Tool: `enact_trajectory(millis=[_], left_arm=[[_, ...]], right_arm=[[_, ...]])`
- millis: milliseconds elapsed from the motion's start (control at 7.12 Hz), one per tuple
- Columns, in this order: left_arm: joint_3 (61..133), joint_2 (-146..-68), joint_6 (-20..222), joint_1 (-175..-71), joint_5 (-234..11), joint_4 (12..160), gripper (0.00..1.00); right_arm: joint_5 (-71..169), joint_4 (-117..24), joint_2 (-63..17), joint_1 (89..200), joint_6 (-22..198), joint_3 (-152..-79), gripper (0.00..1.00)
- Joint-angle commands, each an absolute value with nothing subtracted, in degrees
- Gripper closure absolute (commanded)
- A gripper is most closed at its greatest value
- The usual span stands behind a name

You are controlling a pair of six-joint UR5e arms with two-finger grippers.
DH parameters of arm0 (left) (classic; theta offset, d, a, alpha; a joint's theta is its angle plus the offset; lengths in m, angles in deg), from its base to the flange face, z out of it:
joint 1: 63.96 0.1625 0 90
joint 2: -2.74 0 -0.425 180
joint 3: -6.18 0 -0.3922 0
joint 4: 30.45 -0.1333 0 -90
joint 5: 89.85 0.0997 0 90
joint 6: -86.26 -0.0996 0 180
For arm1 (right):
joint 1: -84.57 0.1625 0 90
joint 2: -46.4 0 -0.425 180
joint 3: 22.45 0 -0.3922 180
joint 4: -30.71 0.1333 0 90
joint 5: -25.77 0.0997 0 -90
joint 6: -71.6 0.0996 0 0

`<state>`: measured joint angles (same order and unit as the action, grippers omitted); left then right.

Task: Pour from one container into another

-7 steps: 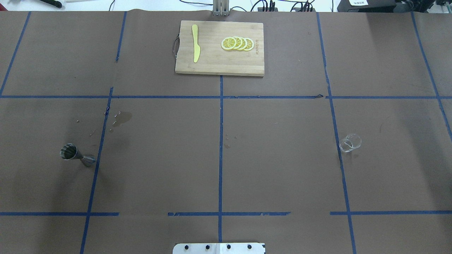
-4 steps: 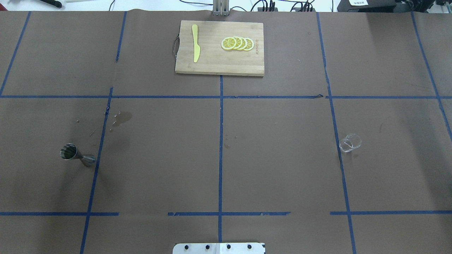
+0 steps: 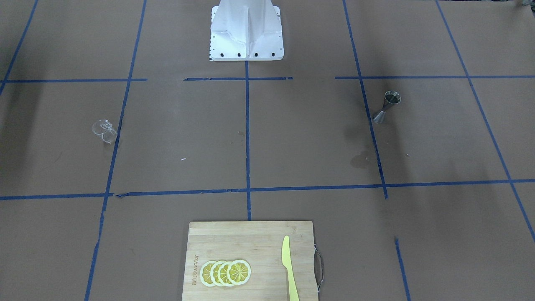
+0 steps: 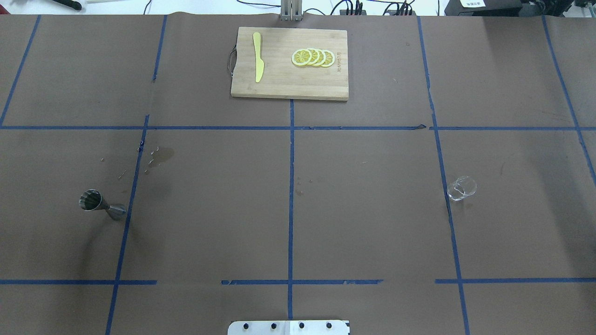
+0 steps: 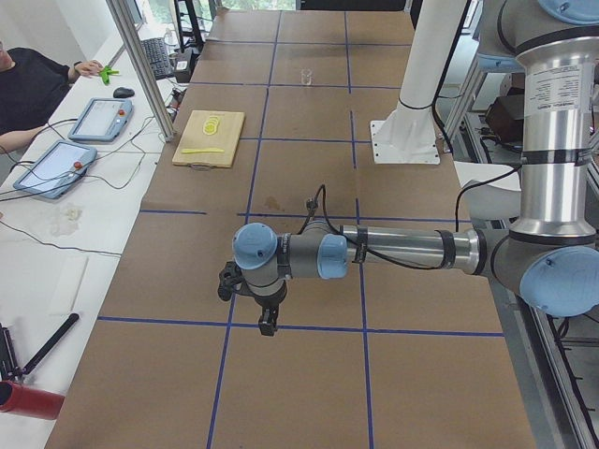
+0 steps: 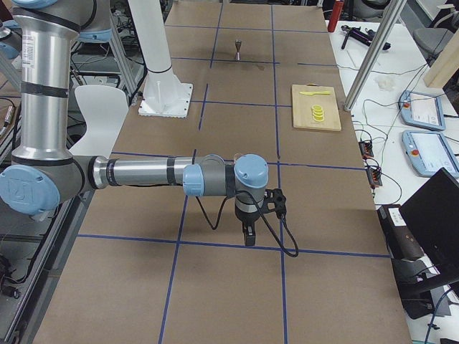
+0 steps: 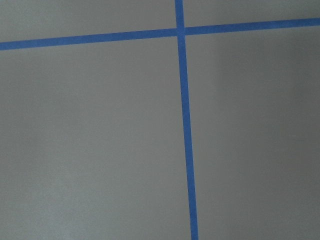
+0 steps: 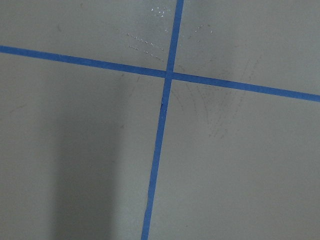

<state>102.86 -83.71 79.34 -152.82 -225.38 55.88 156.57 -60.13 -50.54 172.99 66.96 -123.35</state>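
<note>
The clear cup (image 4: 462, 188) stands on the brown table cover at the right, also seen in the front-facing view (image 3: 104, 130). The steel hourglass jigger (image 4: 100, 204) stands upright at the left, beside a blue tape line (image 3: 386, 107). Neither gripper appears in the overhead or front-facing views. My left gripper (image 5: 269, 323) hangs over the table's left end, far from the jigger; I cannot tell if it is open or shut. My right gripper (image 6: 248, 236) hangs over the right end, well away from the cup; its state cannot be told either. Both wrist views show only tape lines.
A wooden cutting board (image 4: 279, 88) with lemon slices (image 4: 313, 57) and a yellow knife (image 4: 258, 56) lies at the far middle. A wet stain (image 4: 160, 156) marks the cover near the jigger. The robot's base plate (image 3: 245, 42) sits at the near edge. An operator (image 5: 28, 84) sits beyond the far side.
</note>
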Motion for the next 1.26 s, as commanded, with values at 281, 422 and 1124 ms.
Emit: enact_trajectory(millis=[281, 422, 1124], left_arm=[[104.53, -84.45, 79.06, -154.05, -225.29, 56.21, 0.0], [104.45, -84.45, 78.97, -154.05, -225.29, 56.39, 0.0], [104.45, -84.1, 79.06, -154.05, -225.2, 56.39, 0.0]], right_arm=[[156.73, -60.26, -50.37, 171.33, 67.03, -122.22, 0.0], [156.56, -60.26, -50.37, 170.79, 66.85, -121.77, 0.0], [157.17, -56.84, -50.63, 170.7, 67.03, -122.47, 0.0]])
